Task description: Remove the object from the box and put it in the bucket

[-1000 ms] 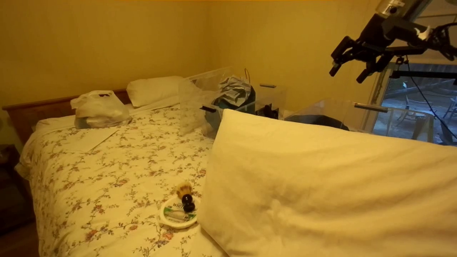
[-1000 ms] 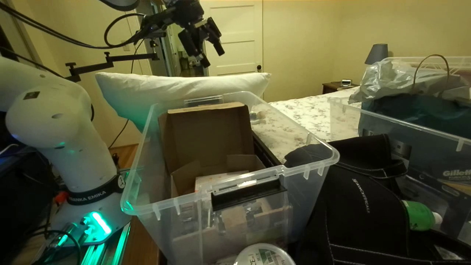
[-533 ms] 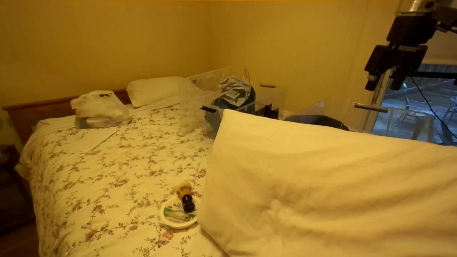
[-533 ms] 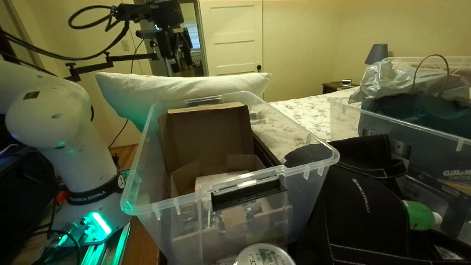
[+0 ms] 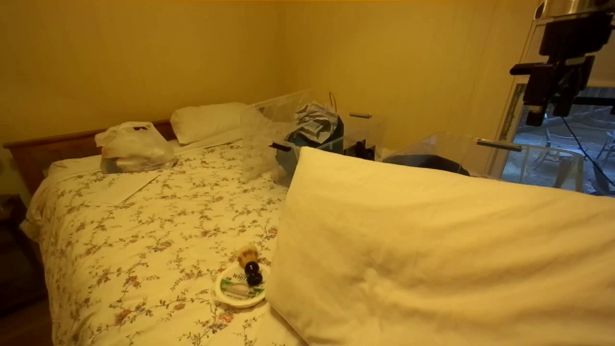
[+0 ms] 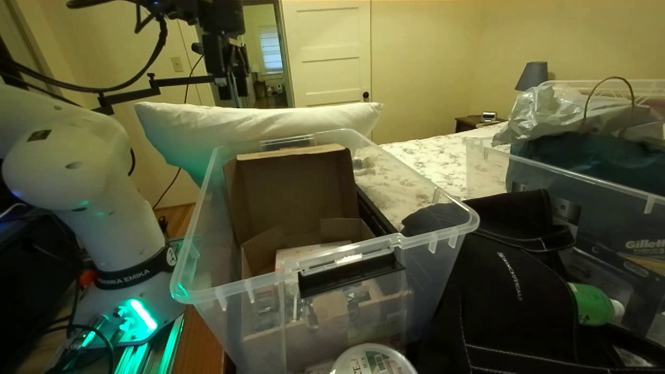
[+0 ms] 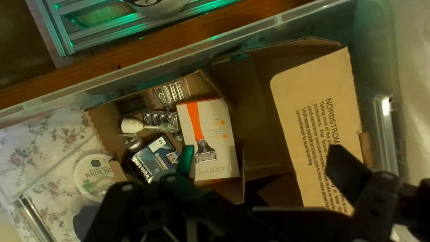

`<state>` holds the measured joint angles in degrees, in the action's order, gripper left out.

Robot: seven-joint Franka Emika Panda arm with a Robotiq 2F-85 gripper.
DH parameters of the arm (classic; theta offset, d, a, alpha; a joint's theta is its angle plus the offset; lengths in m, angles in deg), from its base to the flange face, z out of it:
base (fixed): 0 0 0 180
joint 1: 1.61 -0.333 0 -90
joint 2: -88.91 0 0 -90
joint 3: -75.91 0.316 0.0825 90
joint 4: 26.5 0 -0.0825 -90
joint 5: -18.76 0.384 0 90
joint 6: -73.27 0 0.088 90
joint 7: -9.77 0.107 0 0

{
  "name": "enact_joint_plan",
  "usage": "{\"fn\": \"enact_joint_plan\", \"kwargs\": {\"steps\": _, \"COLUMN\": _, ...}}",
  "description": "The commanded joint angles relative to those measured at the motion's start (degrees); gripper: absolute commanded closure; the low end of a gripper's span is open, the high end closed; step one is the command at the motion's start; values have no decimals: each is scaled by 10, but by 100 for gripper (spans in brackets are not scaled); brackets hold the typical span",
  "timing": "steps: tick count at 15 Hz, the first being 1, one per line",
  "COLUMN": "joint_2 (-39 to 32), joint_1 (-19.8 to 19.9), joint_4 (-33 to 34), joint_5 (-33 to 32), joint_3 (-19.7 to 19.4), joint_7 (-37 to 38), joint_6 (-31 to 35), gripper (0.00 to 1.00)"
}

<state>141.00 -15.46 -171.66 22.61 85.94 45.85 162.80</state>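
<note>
An open cardboard box (image 6: 296, 192) stands inside a clear plastic bin (image 6: 234, 286). In the wrist view the box (image 7: 268, 141) holds a white Harry's razor pack (image 7: 215, 134) with an orange handle print, a dark blue triple-blade pack (image 7: 156, 158), a white brush head (image 7: 132, 125) and clear blister packs (image 7: 169, 92). My gripper (image 7: 263, 158) is open and empty, high above the box, its fingers on either side of the view. It shows in both exterior views (image 5: 547, 110) (image 6: 233, 91), pointing down. Nothing plainly a bucket is in view.
A white tub (image 6: 371, 361) stands in front of the bin. A black bag (image 6: 509, 280) and another clear bin (image 6: 566, 176) with a teal bag (image 6: 592, 156) stand beside it. A large white pillow (image 6: 249, 122) stands behind. The robot base is close by.
The gripper has swung back toward the robot's base side and turned from a slant to point straight down. The box, bins and bed things have not moved.
</note>
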Motion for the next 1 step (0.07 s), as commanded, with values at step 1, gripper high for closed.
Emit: {"fn": "enact_joint_plan", "kwargs": {"steps": 1, "joint_2": 5, "joint_1": 40, "joint_4": 2, "joint_5": 19, "joint_3": 26, "joint_7": -26, "joint_6": -3, "gripper": 0}}
